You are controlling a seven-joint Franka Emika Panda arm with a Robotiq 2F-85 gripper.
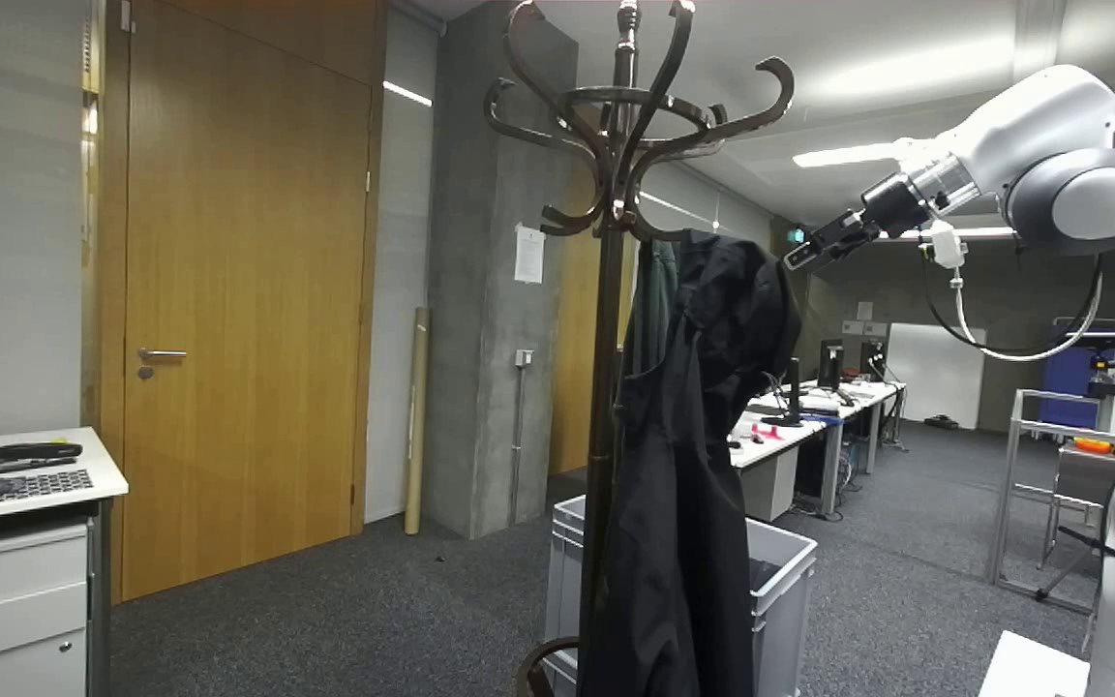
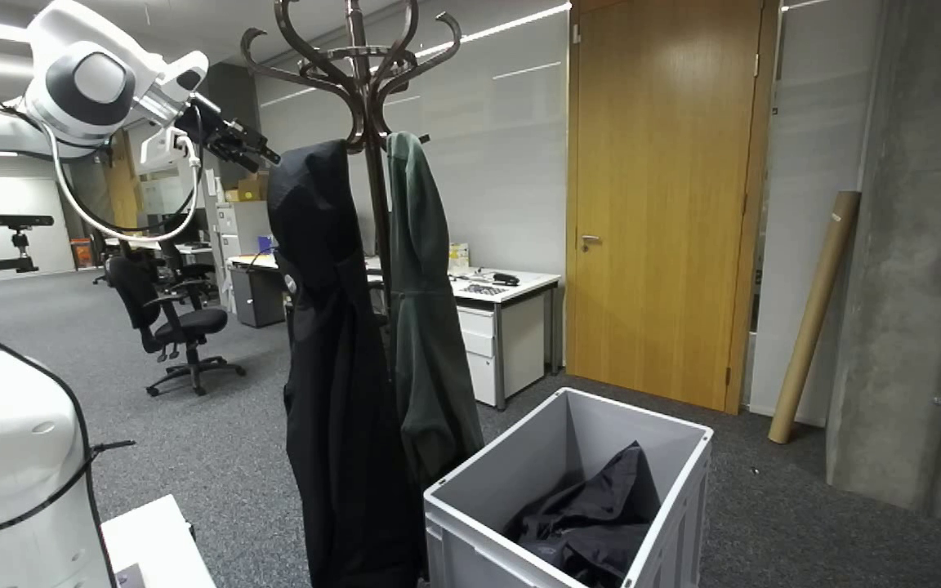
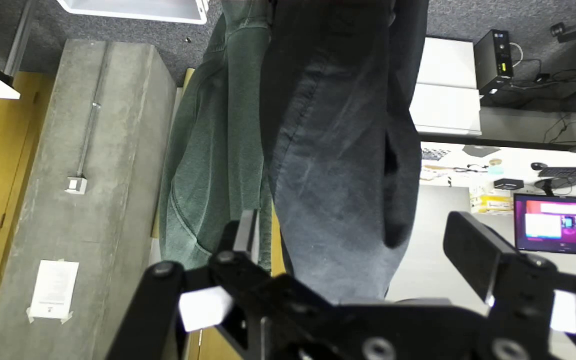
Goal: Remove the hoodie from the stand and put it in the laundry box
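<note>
The black hoodie [image 1: 678, 484] hangs from a low hook of the dark-brown coat stand [image 1: 607, 358]; both also show in an exterior view, the hoodie [image 2: 340, 367] and the stand [image 2: 379, 204]. My gripper [image 1: 799, 254] is at hood height beside the hoodie's top, pointing at it; it also shows in an exterior view [image 2: 265, 160]. In the upside-down wrist view the fingers [image 3: 353, 230] are wide apart, with the hoodie [image 3: 338, 165] between them in the picture. Whether a finger touches cloth is unclear. The light-grey laundry box [image 2: 458, 535] stands on the floor by the stand.
A dark grey-green coat [image 2: 430, 327] hangs on the stand close beside the hoodie. A dark garment [image 2: 593, 523] lies in the box. A concrete pillar [image 1: 528, 290], a wooden door [image 1: 248, 290] and desks [image 1: 809, 426] stand around.
</note>
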